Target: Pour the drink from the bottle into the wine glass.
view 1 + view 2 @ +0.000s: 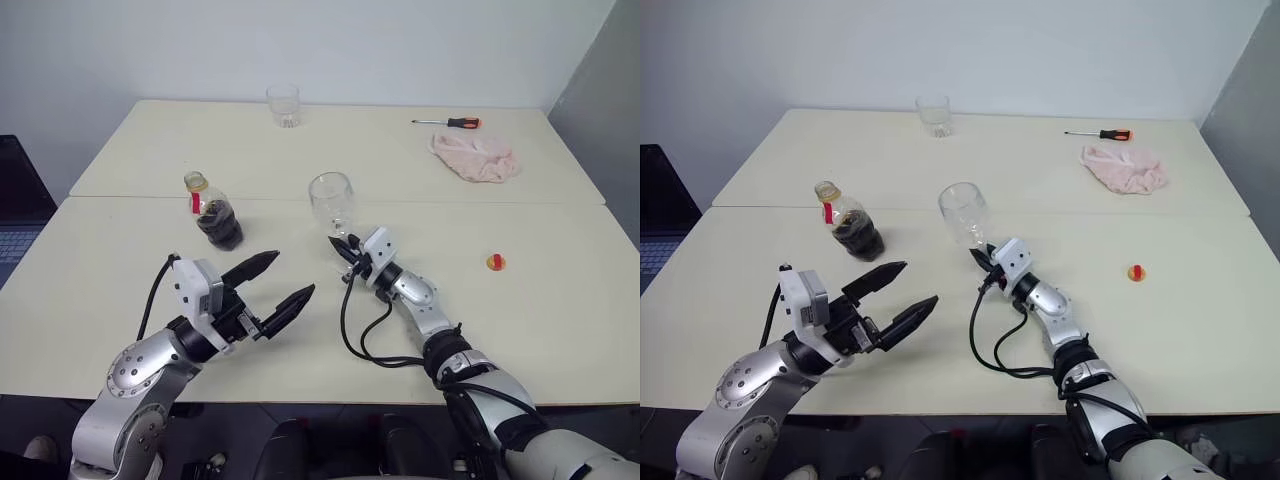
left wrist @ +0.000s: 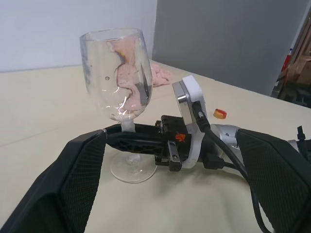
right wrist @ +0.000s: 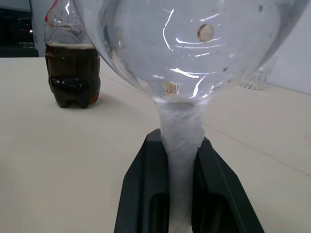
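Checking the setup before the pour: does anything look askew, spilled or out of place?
No spill. The bottle stands upright, uncapped; a small yellow-orange cap lies far off on the table's right side. The wine glass is empty, its foot on the table, stem clamped by the right pincer. The left pincer is open, holding nothing.

You are looking down from two head cameras, side by side, both facing forward over the pale bench [image 1: 520, 330] and sharing the whole scene. Your left wrist camera is looking low across the bench, near the wine glass [image 2: 119, 77]. Your right wrist camera is sitting right against that glass's stem, facing the bottle [image 3: 73, 73] beyond.
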